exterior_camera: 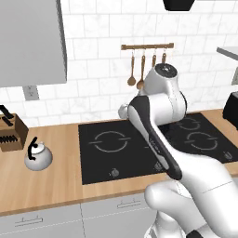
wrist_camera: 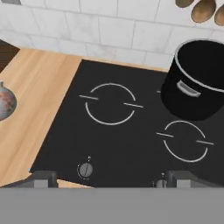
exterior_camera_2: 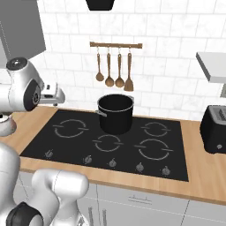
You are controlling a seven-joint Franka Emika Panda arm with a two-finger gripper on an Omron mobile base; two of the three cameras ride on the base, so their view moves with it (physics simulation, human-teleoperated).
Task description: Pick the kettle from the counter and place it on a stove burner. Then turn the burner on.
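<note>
Knife block point(exterior_camera: 10, 132): far out on the counter's left end, well left of the claw, dark handles poking up.
Kettle point(exterior_camera: 37, 156): sitting upright on the counter point(exterior_camera: 56, 186), just right of the knife block and well off to the claw's left; in the hand view only its shiny rounded side point(wrist_camera: 5, 102) peeks in at the left edge, apart from the cooktop.
Counter: light-brown wood running under everything, grey drawer fronts below its front edge.
Cooktop point(exterior_camera_2: 114, 148): black glass, right below and ahead of the claw, a row of small knobs along its near edge.
Stove burner point(wrist_camera: 110, 104): the broken white ring straight ahead of the claw and bare; the same ring shows at the cooktop's left in the left base view point(exterior_camera: 110, 141).
Claw point(wrist_camera: 109, 178): here's the hand up above the cooktop's front left part, well clear of the glass, looking down over the knobs; the two dark tips point(wrist_camera: 43, 178) sit far apart at the bottom of the hand view, spread wide with nothing between them. From the right base view the hand point(exterior_camera_2: 52, 95) juts out level above the cooktop's left edge.
Knob point(wrist_camera: 85, 169): just ahead of the claw's tips, near the cooktop's front edge.
Second ring point(wrist_camera: 186, 141): ahead and to the claw's right, bare too.
Cooking pot point(exterior_camera_2: 115, 113): tall and black, standing on the rear of the cooktop, beyond the claw to its right.
Utensil rail point(exterior_camera_2: 115, 45): on the tiled wall above the pot, wooden spoons and a spatula hanging.
Toaster point(exterior_camera_2: 214, 129): black, on the counter past the cooktop's right side, far right of the claw.
</note>
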